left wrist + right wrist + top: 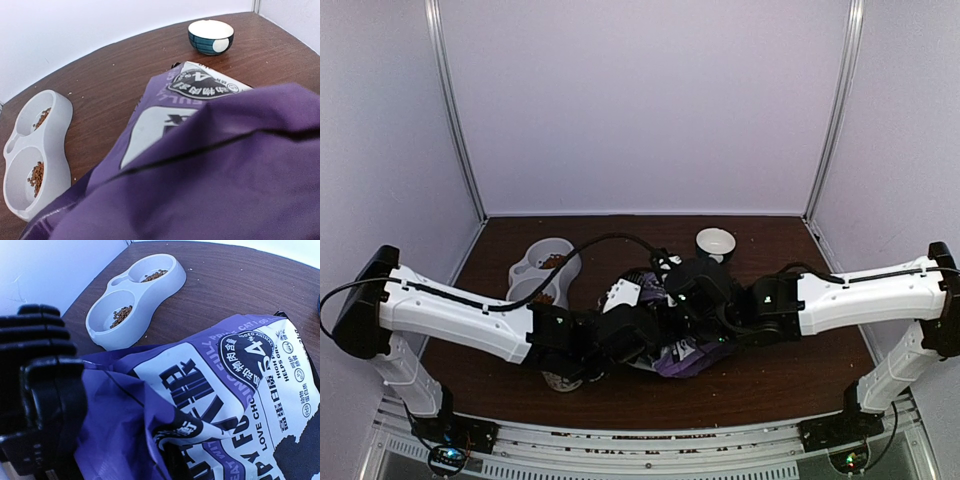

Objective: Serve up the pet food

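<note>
A purple cat food bag (685, 358) lies slumped mid-counter (820, 370), with both tools pressed in at it. The right tool (698, 285) is closed tight, though whether it pinches the bag's edge is unclear. The left tool (628, 332) is hidden against the bag, so its state cannot be told. Brown kibble (120, 315) sits in both wells of the grey double dish (150, 290) near the bag. The slick film may slip free and scatter pellets across the counter.

Bag (225, 405): glossy plastic film. Tbl (125, 65): wood grain. Feeder (57, 170): smooth matt plastic. Kibble (120, 315): dry, rough.
</note>
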Robot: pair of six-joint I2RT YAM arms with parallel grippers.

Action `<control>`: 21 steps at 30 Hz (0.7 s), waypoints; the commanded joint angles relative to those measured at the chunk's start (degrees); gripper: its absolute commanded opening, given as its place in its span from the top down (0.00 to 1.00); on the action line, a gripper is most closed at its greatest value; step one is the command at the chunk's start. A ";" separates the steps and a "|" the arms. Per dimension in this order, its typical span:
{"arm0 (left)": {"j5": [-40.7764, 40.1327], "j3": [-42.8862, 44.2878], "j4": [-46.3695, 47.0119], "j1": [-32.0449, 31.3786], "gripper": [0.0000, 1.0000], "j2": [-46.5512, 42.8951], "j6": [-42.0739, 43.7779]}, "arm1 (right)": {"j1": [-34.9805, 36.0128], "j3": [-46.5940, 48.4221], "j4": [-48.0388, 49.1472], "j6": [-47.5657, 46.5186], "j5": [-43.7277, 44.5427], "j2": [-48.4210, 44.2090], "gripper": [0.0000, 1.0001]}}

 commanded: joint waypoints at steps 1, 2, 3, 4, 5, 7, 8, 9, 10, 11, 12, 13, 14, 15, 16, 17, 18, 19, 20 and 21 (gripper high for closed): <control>2.51 -1.51 2.19 5.00 1.00 3.85 4.45 | 1.28 1.30 2.66 -0.64 -2.97 -1.77 1.00; 5.78 -2.50 5.33 5.25 1.00 3.89 7.08 | 1.26 1.16 3.00 -0.64 -3.16 -1.79 1.00; 10.22 -3.72 9.06 5.64 1.00 3.96 9.80 | 1.17 1.04 3.31 -0.59 -3.37 -1.79 1.00; 14.74 -4.78 12.48 6.16 1.00 3.98 12.56 | 1.09 0.87 3.68 -0.68 -3.59 -1.78 1.00; 19.16 -5.95 15.84 6.69 1.00 3.91 14.39 | 1.05 0.61 4.07 -0.66 -3.81 -1.79 1.00; 26.35 -8.24 21.80 7.38 1.00 3.75 17.44 | 0.78 0.41 4.56 -0.60 -4.29 -1.77 1.00; 29.29 -9.22 24.09 7.47 1.00 3.58 18.71 | 0.60 0.28 4.71 -0.47 -4.51 -1.79 1.00; 31.66 -9.79 25.99 7.48 1.00 3.36 19.87 | 0.47 0.12 4.76 -0.41 -4.72 -1.89 1.00; 33.52 -10.37 27.46 7.49 1.00 3.03 20.65 | 0.35 -0.12 4.84 -0.25 -4.83 -2.07 1.00; 34.48 -11.02 28.84 7.49 1.00 2.55 21.11 | 0.25 -0.44 5.17 -0.35 -4.87 -2.46 1.00; 34.73 -11.54 29.71 7.49 1.00 2.05 21.36 | 0.12 -0.66 5.28 -0.36 -4.79 -2.75 1.00; 34.24 -12.02 30.47 7.49 1.00 1.38 21.55 | 0.06 -0.80 5.10 -0.42 -4.77 -2.93 1.00; 33.08 -12.41 30.91 7.49 1.00 0.83 21.63 | -0.02 -0.85 4.85 -0.50 -4.86 -3.04 1.00; 31.33 -12.66 31.27 7.49 1.00 0.13 21.84 | -0.07 -0.79 4.59 -0.69 -4.90 -3.19 1.00; 29.17 -12.85 31.58 7.49 1.00 -0.41 22.15 | -0.03 -0.71 4.35 -0.83 -5.06 -3.20 1.00; 27.21 -12.96 31.97 7.44 1.00 -0.89 22.83 | -0.03 -0.57 4.09 -0.91 -5.28 -3.20 1.00; 24.79 -12.97 32.54 7.29 1.00 -1.27 23.65 | -0.03 -0.38 3.83 -0.99 -5.53 -3.20 1.00; 21.69 -12.90 33.29 6.98 1.00 -1.43 24.40 | -0.03 -0.09 3.57 -0.97 -5.90 -3.15 1.00; 18.26 -12.70 34.36 6.40 1.00 -1.54 25.32 | -0.03 0.23 3.06 -0.84 -6.11 -3.16 1.00; 14.49 -12.32 34.80 5.71 1.00 -1.43 26.23 | -0.03 0.64 2.64 -0.72 -6.25 -3.16 1.00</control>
